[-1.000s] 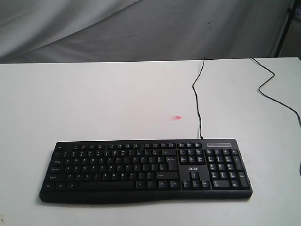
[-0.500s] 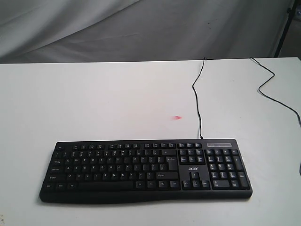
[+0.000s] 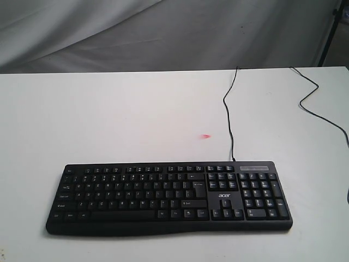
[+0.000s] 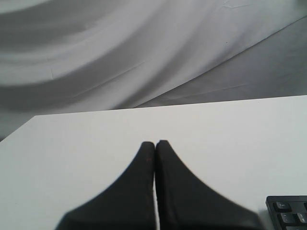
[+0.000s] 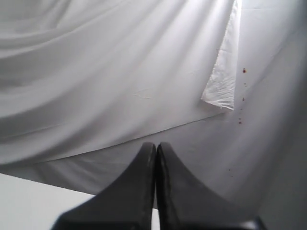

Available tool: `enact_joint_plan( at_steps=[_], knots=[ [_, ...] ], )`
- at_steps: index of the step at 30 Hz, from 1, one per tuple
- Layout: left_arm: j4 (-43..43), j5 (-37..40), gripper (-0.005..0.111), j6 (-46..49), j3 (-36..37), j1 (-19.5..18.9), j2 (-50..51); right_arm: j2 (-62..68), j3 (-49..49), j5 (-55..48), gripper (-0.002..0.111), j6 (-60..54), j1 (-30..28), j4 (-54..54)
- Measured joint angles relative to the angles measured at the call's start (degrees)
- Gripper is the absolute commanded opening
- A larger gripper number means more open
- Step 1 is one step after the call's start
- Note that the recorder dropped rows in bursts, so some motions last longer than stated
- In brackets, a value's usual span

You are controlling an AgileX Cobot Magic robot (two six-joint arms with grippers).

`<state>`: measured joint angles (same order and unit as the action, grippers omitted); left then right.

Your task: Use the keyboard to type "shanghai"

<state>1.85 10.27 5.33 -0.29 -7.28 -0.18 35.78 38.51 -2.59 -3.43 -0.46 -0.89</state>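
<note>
Whole keyboard (image 3: 169, 197) in exterior view only

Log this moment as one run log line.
stage: typing not started | keyboard: on table, no gripper on it | left gripper: shut | right gripper: shut

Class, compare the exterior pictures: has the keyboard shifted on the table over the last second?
No. The keyboard keeps the same gap from the pink mark on the table, and its cable traces the same curve.
</note>
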Motion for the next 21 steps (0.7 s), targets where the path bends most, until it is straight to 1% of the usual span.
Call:
enact_joint_plan(
  at_steps=[5,7,15,21],
  knots=[
    [0.0,0.0,0.001,0.0,0.0,0.0,0.0,-5.8,-6.5,0.6,0.000,2.5,-3.7,0.1],
    [0.0,0.0,0.001,0.0,0.0,0.0,0.0,-7.7,-9.0,0.6,0.000,2.9,-4.2,0.1],
    [0.0,0.0,0.001,0.0,0.0,0.0,0.0,-14.8,-19.1,-1.3,0.000,3.4,-4.5,2.0],
    [0.0,0.0,0.001,0.0,0.0,0.0,0.0,-23.2,-27.2,-1.2,0.000,3.4,-4.5,2.9]
  ],
)
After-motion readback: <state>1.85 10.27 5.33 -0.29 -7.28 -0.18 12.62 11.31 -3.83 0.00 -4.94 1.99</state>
